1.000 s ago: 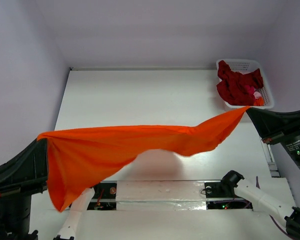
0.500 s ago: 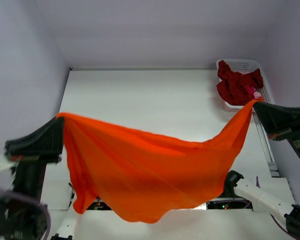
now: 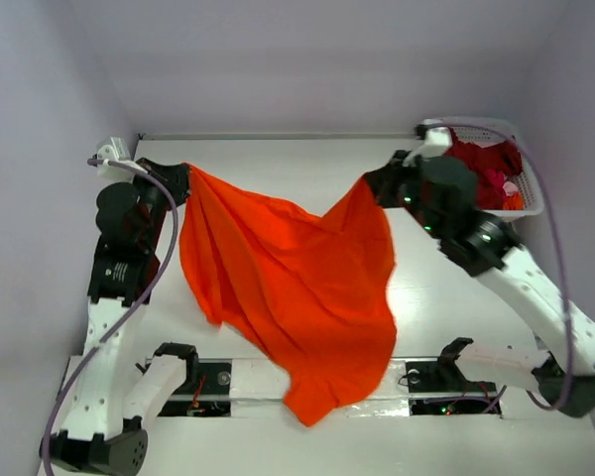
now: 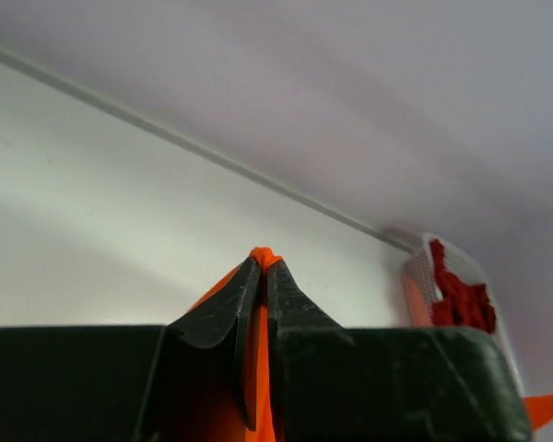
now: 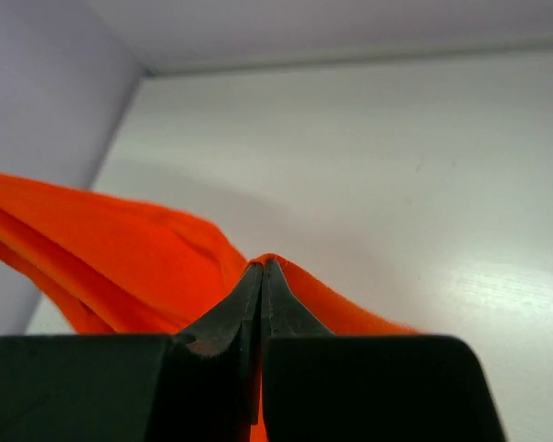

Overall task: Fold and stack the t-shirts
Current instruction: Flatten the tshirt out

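1. Orange t-shirt [image 3: 297, 288]: one corner is pinched in the left gripper [image 3: 176, 178], another in the right gripper [image 3: 374, 184]; both jaws are clamped on the cloth.
2. Orientation: the top edge sags between the jaws; the body trails below them over the desk [image 3: 278, 164], long axis running far-to-near.
3. Change: earlier it was stretched wide; now the jaws stand closer together.

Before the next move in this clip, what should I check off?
1. Left gripper shut on the orange t-shirt: ok.
2. Right gripper shut on the same shirt: ok.
3. Shirt lying flat on the table: not ok; it hangs bunched between the grippers.
4. Which corners are pinched: cannot tell.
5. Dark red t-shirts in the basket, out of the way: ok.
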`<state>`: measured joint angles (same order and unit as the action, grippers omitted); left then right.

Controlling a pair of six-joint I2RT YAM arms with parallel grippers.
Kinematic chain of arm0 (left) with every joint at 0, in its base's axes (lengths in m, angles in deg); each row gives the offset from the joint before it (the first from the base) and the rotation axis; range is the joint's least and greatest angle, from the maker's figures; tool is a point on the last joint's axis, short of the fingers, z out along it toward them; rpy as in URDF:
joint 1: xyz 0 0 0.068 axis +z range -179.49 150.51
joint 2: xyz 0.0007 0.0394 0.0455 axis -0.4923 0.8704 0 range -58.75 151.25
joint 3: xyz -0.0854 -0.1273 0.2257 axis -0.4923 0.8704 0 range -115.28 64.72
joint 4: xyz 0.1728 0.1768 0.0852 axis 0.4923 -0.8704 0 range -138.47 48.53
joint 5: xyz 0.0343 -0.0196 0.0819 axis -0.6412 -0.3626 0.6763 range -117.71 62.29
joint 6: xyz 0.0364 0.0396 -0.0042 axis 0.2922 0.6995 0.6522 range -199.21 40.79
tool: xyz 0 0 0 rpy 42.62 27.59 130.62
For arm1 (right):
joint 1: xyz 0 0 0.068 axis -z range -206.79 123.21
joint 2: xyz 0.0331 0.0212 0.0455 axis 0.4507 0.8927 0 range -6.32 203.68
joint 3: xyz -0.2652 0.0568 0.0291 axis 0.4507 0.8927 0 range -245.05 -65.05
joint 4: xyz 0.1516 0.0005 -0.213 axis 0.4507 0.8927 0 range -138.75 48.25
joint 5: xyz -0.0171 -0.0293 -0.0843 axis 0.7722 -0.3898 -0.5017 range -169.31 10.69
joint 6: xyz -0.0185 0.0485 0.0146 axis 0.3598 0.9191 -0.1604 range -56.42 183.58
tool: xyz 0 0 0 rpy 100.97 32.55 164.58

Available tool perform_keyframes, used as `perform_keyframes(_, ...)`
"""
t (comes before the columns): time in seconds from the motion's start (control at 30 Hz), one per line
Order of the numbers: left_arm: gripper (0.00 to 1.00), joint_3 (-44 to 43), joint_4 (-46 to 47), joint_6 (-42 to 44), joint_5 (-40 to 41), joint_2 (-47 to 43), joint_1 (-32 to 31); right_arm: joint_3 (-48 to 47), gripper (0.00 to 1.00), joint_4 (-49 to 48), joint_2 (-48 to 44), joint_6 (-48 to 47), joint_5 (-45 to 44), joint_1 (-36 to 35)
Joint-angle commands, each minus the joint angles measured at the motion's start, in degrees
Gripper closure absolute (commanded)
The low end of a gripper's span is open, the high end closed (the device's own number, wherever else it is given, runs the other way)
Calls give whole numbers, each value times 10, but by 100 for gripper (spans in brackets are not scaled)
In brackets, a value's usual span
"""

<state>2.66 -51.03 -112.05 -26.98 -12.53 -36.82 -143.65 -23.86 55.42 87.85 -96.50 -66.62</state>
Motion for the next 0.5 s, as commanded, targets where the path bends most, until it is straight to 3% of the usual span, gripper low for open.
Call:
perform_keyframes(0.0, 100, 4, 82, 6, 25, 32, 22, 40, 100, -82, 50, 46, -7, -4)
perform_keyframes(0.2, 100, 12, 92, -3, 37, 146, 63, 43, 100, -103, 169, 87, 50, -4)
perform_keyframes(0.47, 100, -23, 115, -28, 41, 274, 68, -138, 100, -23, 283, 66, 64, 14)
